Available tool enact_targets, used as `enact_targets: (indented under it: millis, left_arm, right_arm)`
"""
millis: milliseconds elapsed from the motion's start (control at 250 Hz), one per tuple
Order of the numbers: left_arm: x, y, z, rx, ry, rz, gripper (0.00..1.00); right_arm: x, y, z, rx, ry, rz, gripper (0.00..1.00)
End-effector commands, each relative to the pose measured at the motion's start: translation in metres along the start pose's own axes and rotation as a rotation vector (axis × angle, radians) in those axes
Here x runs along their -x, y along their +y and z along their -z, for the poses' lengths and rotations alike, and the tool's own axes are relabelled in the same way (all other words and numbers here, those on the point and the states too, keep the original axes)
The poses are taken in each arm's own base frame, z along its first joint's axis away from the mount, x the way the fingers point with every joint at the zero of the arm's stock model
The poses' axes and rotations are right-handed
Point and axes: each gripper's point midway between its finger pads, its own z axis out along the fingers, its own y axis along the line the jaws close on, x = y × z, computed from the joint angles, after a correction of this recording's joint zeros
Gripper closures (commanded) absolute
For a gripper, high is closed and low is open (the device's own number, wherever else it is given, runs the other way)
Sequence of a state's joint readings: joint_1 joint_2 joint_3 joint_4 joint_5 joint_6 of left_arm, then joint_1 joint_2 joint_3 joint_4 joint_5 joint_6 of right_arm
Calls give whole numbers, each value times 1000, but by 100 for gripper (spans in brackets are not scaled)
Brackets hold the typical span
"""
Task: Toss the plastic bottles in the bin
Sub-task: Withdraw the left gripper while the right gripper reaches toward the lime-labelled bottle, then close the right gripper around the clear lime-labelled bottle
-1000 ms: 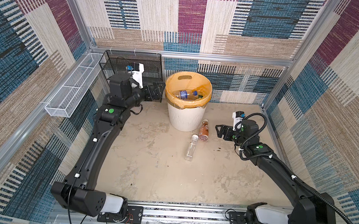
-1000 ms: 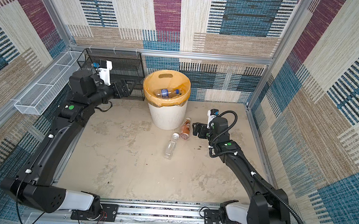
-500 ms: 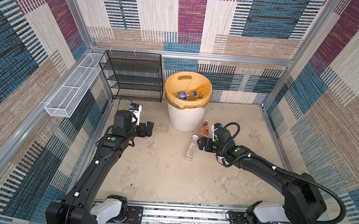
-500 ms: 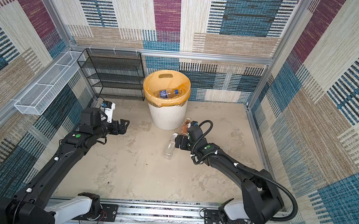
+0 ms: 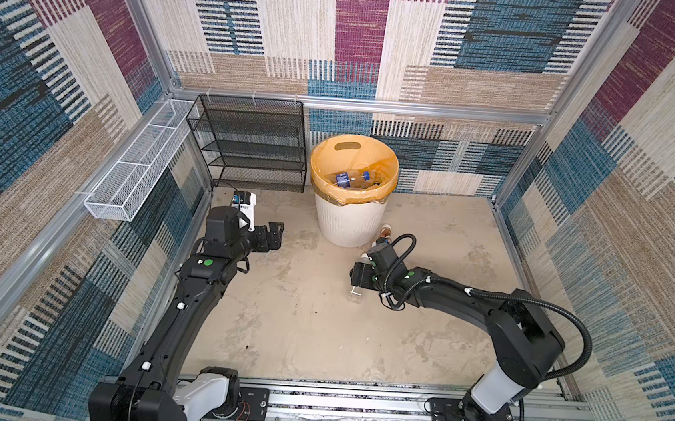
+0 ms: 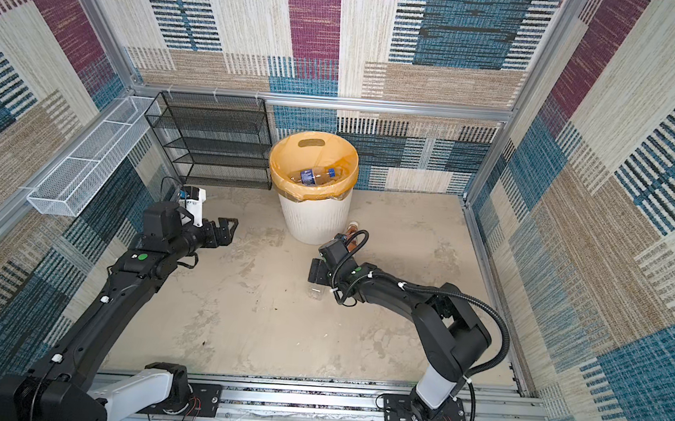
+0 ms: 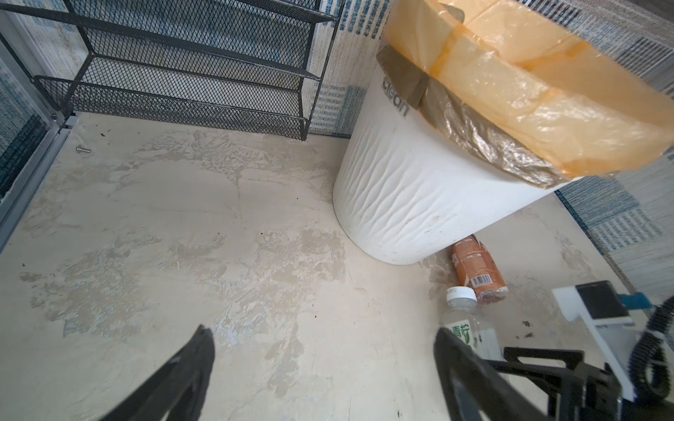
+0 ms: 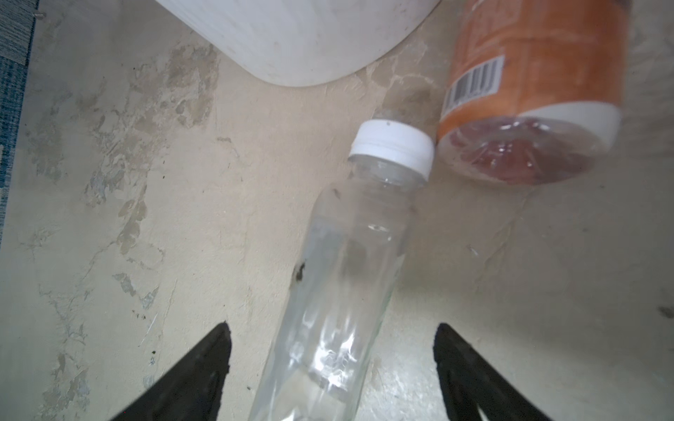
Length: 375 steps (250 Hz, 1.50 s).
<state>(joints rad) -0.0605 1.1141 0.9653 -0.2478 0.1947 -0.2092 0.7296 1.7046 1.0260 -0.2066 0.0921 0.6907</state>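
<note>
While bottles [image 5: 351,178] already lie in the bin [image 5: 349,225], I count 2 left on the worktop [image 5: 296,324] beside it. Right hand [image 8: 332,328] open astride the clear bottle [image 8: 346,273], not gripping; orange-labelled bottle [image 8: 529,91] untouched; left hand [image 7: 322,330] open, empty.

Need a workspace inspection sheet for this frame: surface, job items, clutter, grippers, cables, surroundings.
Surface: beige tabletop, stained, dark specks.
Job's things: clear bottle and orange-label bottle lying by the bin; blue-label bottle inside it.
Clutter: one small screw near the black mesh rack.
Grippers: left gripper open, empty; right gripper open, straddling the clear bottle, not touching.
Cables: black hose looped along the right arm.
Surroundings: black mesh rack, white wire basket, patterned walls.
</note>
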Motion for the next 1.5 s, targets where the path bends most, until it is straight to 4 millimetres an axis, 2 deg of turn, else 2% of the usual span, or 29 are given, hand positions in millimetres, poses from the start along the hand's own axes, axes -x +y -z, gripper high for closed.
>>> enact_targets:
  millis: [0,216,408,504,608,1064,1100,1192,1288,1496]
  left_arm:
    - [6,-4,2,-27,-24,19,6]
    - [5,0,0,-22,-20,27,6]
    - [4,0,-2,-36,-14,43,7]
    - [4,1,-2,-38,-11,47,8]
    - [4,1,-3,-41,-9,50,8]
    - [1,0,-6,-49,7,52,11]
    - [1,1,-6,-46,7,51,11]
    - [0,2,-7,-41,10,52,11]
    - [0,1,-6,-45,11,53,11]
    - [0,1,-7,-43,13,49,11]
  right_arm:
    - [2,-1,-7,-19,-13,-10,15]
    - [-1,-5,-19,-48,-3,-4,24]
    - [-4,-6,-22,-47,1,-3,27]
    - [-7,-7,-23,-47,8,-1,34]
    - [-7,-9,-21,-49,5,-1,42]
    - [10,-11,5,-62,-68,13,56]
    - [9,-11,3,-64,-62,19,54]
    - [4,-8,-1,-54,-27,43,41]
    - [-2,-8,-6,-54,0,59,32]
    - [-11,-11,-16,-91,32,85,33]
